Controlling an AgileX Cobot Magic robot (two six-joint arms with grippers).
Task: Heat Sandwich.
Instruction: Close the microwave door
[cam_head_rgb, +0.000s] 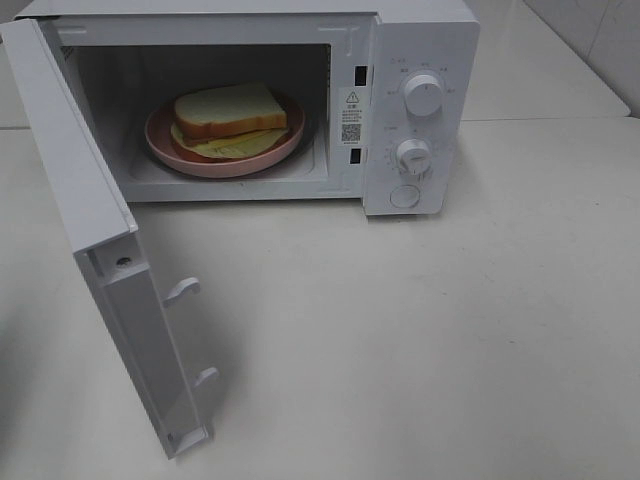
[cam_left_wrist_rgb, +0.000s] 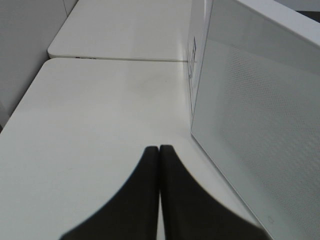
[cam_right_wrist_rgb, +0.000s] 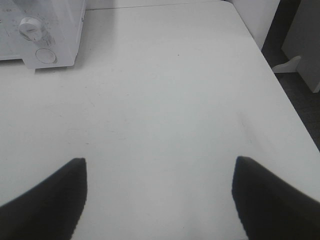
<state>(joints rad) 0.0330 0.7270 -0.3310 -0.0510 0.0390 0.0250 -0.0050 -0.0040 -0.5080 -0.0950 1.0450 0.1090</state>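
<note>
The sandwich (cam_head_rgb: 230, 118), pale bread with a brown crust over yellow filling, lies on a round pink plate (cam_head_rgb: 165, 145) inside the open white microwave (cam_head_rgb: 420, 40). The microwave door (cam_head_rgb: 95, 230) hangs wide open toward the front left. Neither gripper shows in the exterior high view. In the left wrist view my left gripper (cam_left_wrist_rgb: 159, 150) is shut with nothing between its black fingers, hovering over the table beside the outer face of the door (cam_left_wrist_rgb: 260, 125). My right gripper (cam_right_wrist_rgb: 159, 167) stands open and empty above bare table, with the microwave's control panel (cam_right_wrist_rgb: 42, 35) off ahead.
Two knobs (cam_head_rgb: 423, 95) and a round button (cam_head_rgb: 405, 196) sit on the microwave's right panel. A second table (cam_left_wrist_rgb: 125, 30) abuts behind the seam. The table's right edge (cam_right_wrist_rgb: 295, 110) drops to a dark floor.
</note>
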